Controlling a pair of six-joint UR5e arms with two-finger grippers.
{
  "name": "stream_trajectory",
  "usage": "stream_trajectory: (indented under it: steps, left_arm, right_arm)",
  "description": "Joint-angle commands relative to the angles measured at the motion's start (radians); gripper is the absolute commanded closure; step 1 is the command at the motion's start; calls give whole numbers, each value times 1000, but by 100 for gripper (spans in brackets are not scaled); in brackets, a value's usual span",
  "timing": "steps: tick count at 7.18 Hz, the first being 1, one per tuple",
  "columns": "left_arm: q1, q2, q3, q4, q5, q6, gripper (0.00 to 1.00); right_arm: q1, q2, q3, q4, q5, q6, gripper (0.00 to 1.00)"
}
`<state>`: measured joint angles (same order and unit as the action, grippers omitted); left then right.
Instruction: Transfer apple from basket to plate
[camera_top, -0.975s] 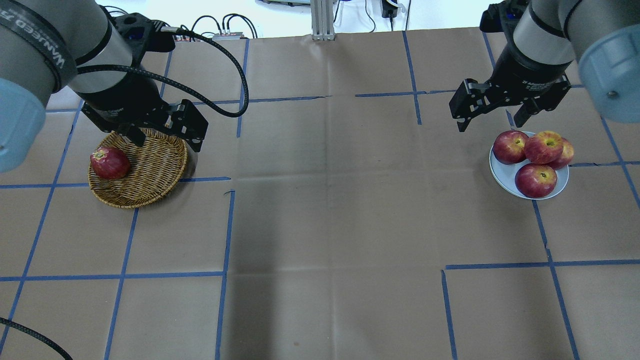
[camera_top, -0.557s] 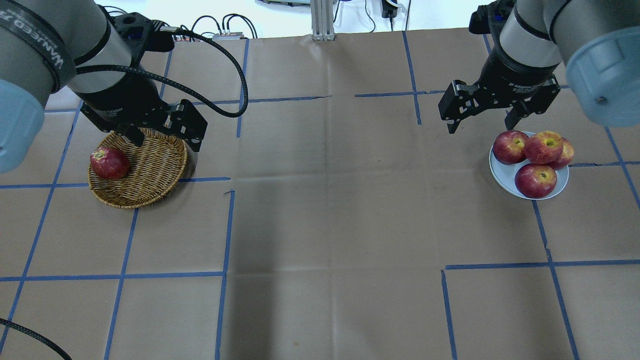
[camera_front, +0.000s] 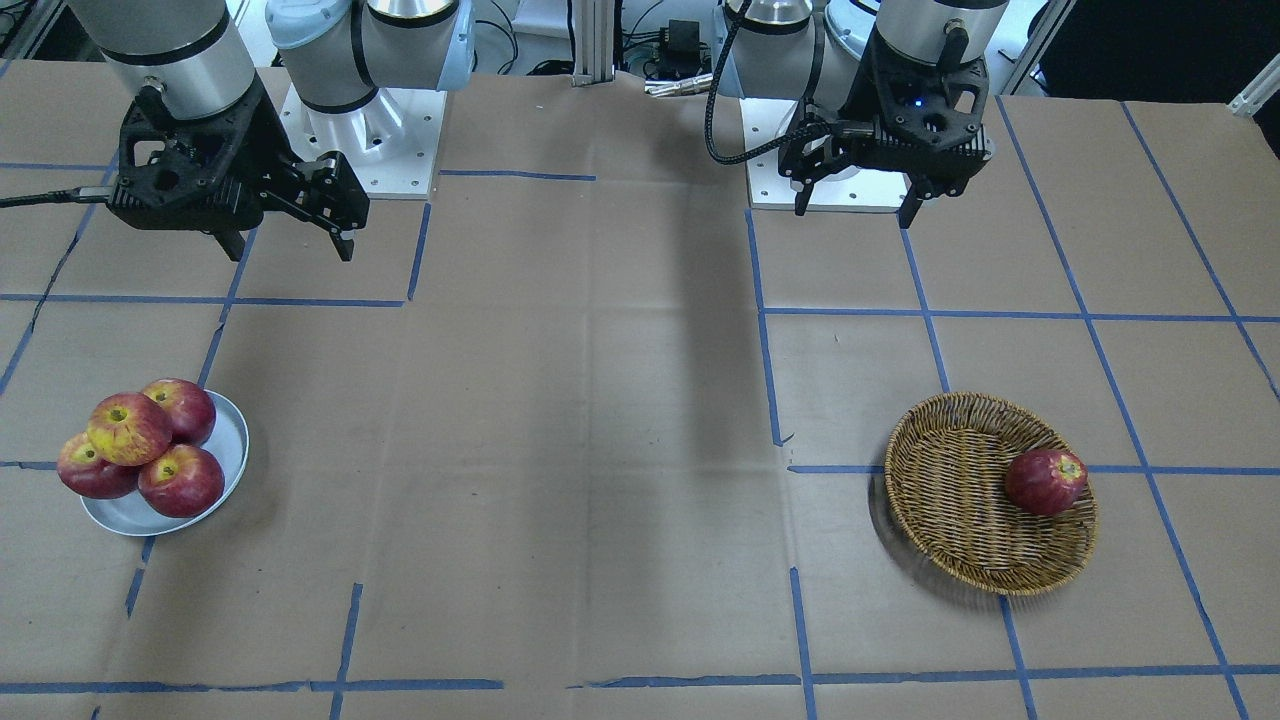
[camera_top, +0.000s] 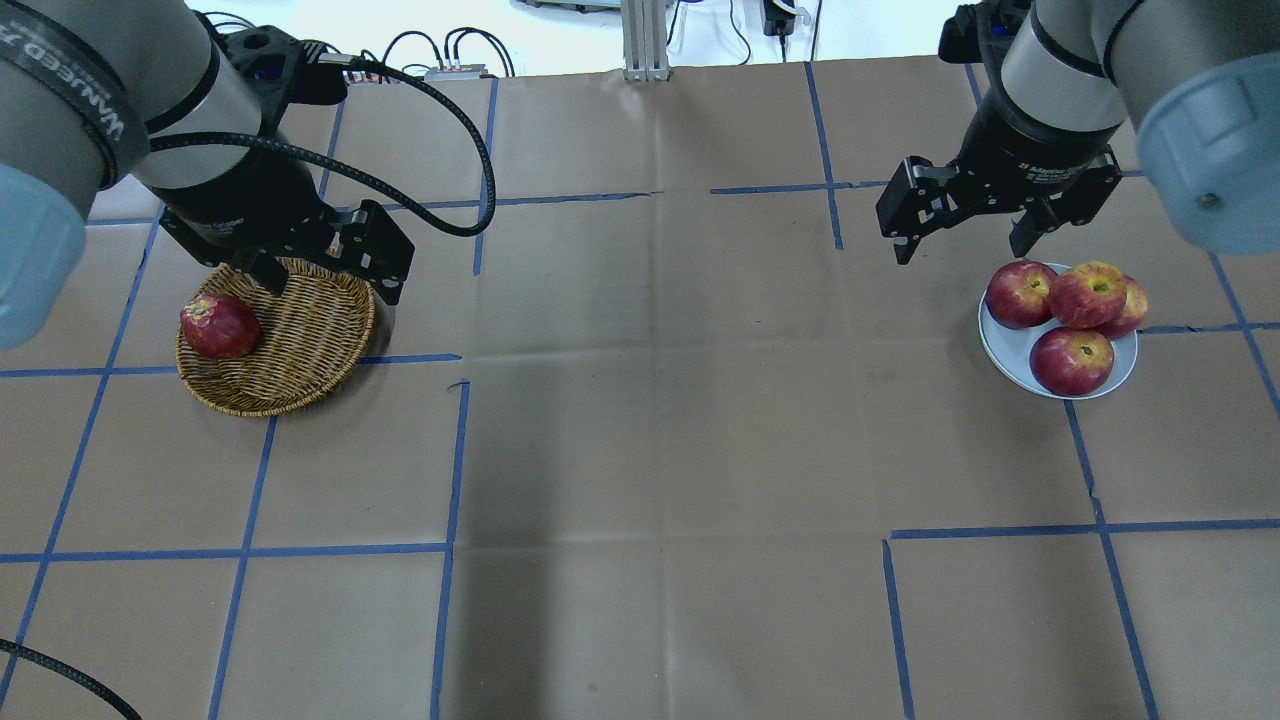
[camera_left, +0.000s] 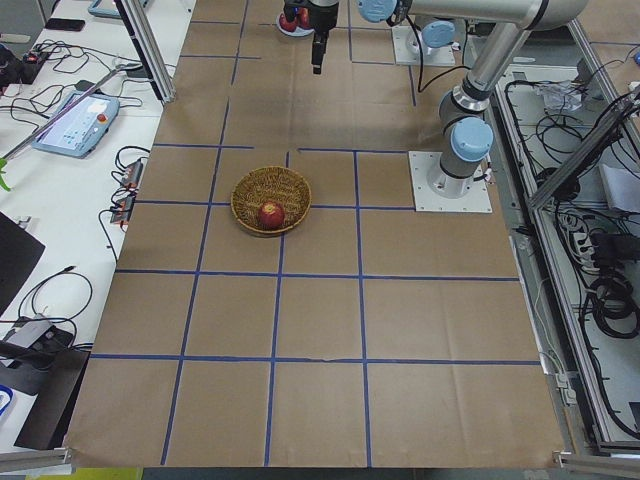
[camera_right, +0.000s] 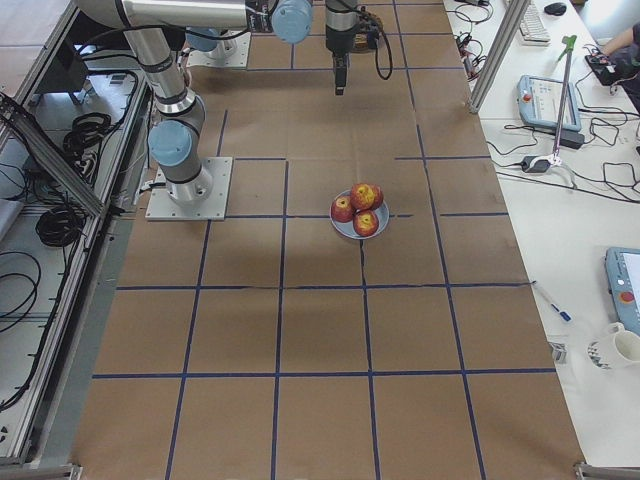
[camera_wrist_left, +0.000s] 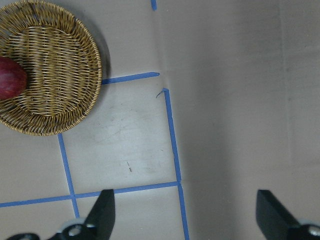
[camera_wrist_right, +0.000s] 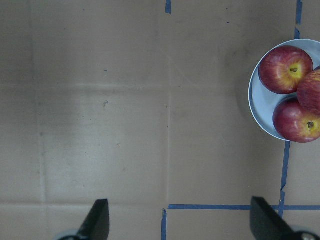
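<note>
Overhead view. The apple (camera_top: 1087, 293) — yellow-topped, streaked red-orange — sits at the right of the frame on the plate (camera_top: 1010, 352). It perches atop three dark red apples (camera_top: 1072, 361) because the small plate leaves it no bare floor; the hollow between them seems to cradle it. Just above and left of the plate, the right pincer (camera_top: 962, 248) hangs with its jaws spread wide and nothing between them, clear of the fruit — a pose suggesting the drop is complete. At upper left the left pincer (camera_top: 325, 282), likewise spread and empty, hovers over the far rim of the basket (camera_top: 310, 335), in which a lone red apple (camera_top: 220, 326) lies against the left wall. The brown-papered tabletop (camera_top: 650, 400) is crossed by blue tape lines (camera_top: 300, 550).
</note>
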<state>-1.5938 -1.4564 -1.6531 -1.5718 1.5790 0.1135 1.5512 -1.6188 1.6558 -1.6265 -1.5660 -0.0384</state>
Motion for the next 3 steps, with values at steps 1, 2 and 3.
stream_trajectory:
  steps: [1,2,3]
  left_arm:
    - [0,1,-2,-1,-1,2,1]
    - [0,-1,-4,7,1,2,1]
    - [0,-15,-5,15,-1,0,1]
  right_arm:
    - [1,-1,1,0,0,0,0]
    - [1,-1,1,0,0,0,0]
    - [1,-1,1,0,0,0,0]
